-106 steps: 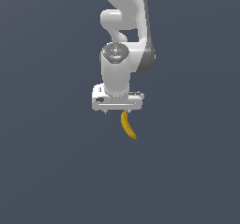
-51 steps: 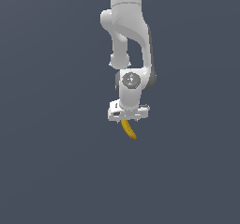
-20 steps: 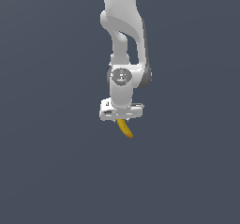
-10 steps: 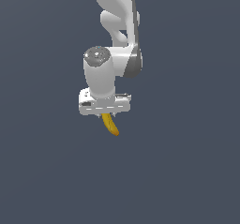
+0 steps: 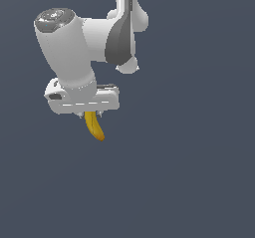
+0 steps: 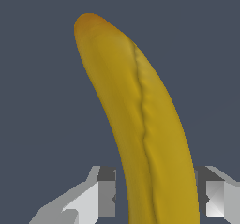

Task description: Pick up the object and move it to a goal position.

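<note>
The banana (image 5: 94,126) is small, curved and yellow with an orange-brown lower tip. It hangs down from my white gripper (image 5: 90,114) in the exterior view, held at its upper end. The gripper is shut on it and carries it in the air at the exterior view's upper left. In the wrist view the banana (image 6: 140,120) fills the middle of the picture, clamped between the two fingers (image 6: 101,197), and its orange tip points away from the camera.
The white arm (image 5: 99,38) rises above the gripper to the picture's top edge. All around is a plain dark grey-blue background, with no other object in view.
The arm has moved toward the exterior view's left and closer to the camera, carrying the banana with it. The grip on the banana is unchanged.
</note>
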`<state>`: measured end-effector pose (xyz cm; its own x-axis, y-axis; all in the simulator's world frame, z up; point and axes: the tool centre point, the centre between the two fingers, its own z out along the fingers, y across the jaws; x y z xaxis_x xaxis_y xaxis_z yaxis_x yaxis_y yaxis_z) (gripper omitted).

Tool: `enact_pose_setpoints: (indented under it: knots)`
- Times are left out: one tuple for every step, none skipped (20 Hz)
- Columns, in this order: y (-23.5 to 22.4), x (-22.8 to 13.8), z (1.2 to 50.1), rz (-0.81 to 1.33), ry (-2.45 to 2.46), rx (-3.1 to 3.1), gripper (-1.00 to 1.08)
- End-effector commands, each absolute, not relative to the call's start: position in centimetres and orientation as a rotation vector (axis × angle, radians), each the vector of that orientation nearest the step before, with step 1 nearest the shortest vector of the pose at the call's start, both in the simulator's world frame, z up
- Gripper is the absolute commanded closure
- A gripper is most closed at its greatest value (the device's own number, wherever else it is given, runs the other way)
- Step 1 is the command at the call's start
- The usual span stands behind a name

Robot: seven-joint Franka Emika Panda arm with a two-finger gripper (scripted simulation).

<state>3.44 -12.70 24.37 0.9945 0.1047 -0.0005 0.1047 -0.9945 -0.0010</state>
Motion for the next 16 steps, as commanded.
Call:
enact_pose_setpoints:
  knots:
    - [-14.1, 4.1, 26.4, 0.000, -0.166, -3.136, 1.08]
    - [-14.6, 4.3, 27.1, 0.000, -0.166, -3.136, 1.08]
    - [-15.1, 4.5, 27.8, 0.000, -0.166, -3.136, 1.08]
    - [-15.6, 4.8, 28.4, 0.000, -0.167, -3.137, 1.08]
    - [-16.0, 5.0, 29.0, 0.000, -0.167, -3.137, 1.08]
    - [-16.5, 5.2, 29.6, 0.000, -0.167, -3.137, 1.08]
    - [-16.9, 5.4, 30.2, 0.000, -0.167, -3.137, 1.08]
    - [-17.3, 5.6, 30.7, 0.000, -0.167, -3.137, 1.08]
    - [-17.7, 5.8, 31.3, 0.000, -0.167, -3.137, 1.08]
    - [-18.1, 6.0, 31.8, 0.000, -0.167, -3.137, 1.08]
    - [-18.5, 6.2, 32.3, 0.000, -0.167, -3.137, 1.08]
    - [-18.8, 6.3, 32.7, 0.000, -0.167, -3.137, 1.08]
    - [-19.1, 6.5, 33.2, 0.000, -0.167, -3.137, 1.08]
    - [-19.5, 6.7, 33.6, 0.000, -0.167, -3.137, 1.08]
    - [-19.8, 6.9, 34.1, 0.000, -0.167, -3.137, 1.08]
    - [-20.1, 7.0, 34.5, 0.000, -0.167, -3.137, 1.08]
